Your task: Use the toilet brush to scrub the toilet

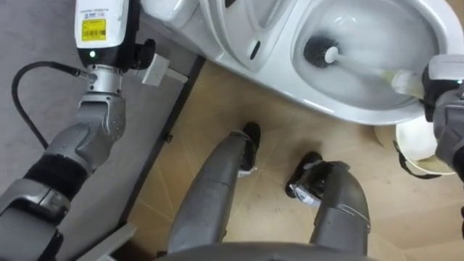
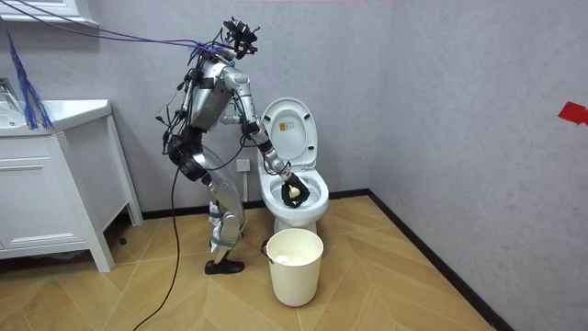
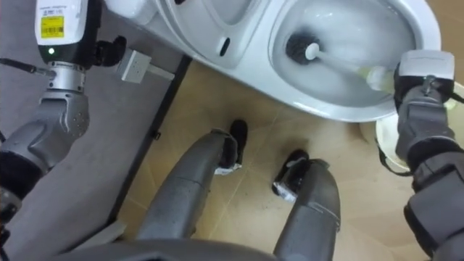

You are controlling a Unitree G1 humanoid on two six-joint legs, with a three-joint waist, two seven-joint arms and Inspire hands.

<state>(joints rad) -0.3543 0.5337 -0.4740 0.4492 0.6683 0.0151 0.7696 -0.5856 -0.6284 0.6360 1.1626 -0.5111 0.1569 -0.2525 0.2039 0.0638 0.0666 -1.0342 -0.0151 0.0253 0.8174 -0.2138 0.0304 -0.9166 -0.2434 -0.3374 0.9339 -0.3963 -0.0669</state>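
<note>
The white toilet [image 1: 377,109] [image 2: 296,198] stands before me with its lid up. A toilet brush [image 1: 319,52] [image 3: 299,46] has its dark bristle head down in the bowl, and its white handle slants out to the right rim. My right hand [image 1: 444,80] [image 3: 423,72] is over that rim, curled round the end of the handle. In the room view I stand bent over the toilet from the view's left, right hand [image 2: 280,171] reaching down into the bowl. My left hand [image 1: 101,25] is raised by the grey wall at upper left, its fingers cut off by the frame.
A white bucket [image 2: 294,265] [image 1: 417,141] stands on the wooden floor just right of my feet, close to the bowl. A wall socket [image 1: 156,70] and a dark skirting board lie on my left. A white cabinet [image 2: 46,184] stands further off.
</note>
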